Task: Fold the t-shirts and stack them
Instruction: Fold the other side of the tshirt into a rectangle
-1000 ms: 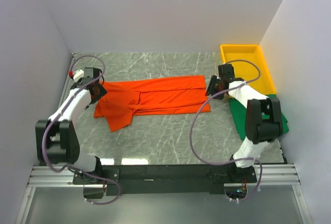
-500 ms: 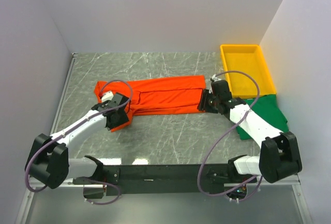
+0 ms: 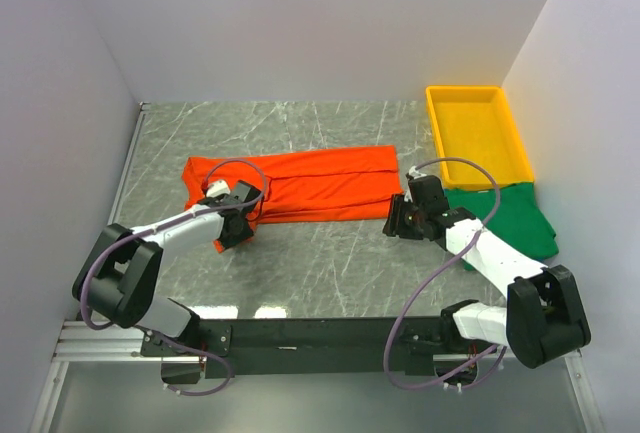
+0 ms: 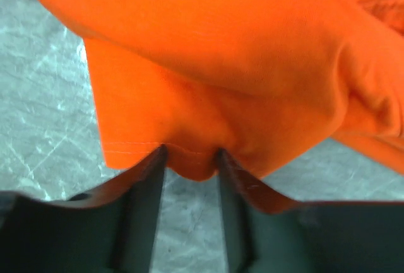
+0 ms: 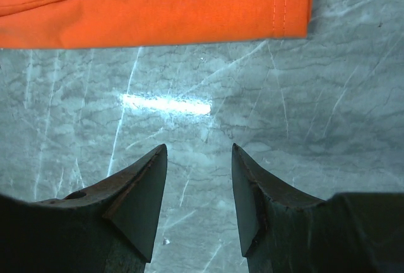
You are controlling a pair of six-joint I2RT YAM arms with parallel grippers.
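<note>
The orange-red t-shirt lies flat across the middle of the table, with one sleeve sticking out at its front left. My left gripper is at that sleeve. In the left wrist view its jaws stand part-way apart, and a bulge of the sleeve's hem sits between the fingertips. My right gripper is open just off the shirt's near right corner. In the right wrist view it hovers over bare marble, short of the orange hem. The dark green t-shirt lies at the right, partly under the right arm.
A yellow plastic tray stands at the back right, just behind the green shirt. White walls close in the table on the left, back and right. The arms' black base rail runs along the near edge.
My left arm swung from the table's left edge to the front-left sleeve, and its jaws narrowed around the hem. My right arm moved level from beside the tray to the shirt's near right corner.
</note>
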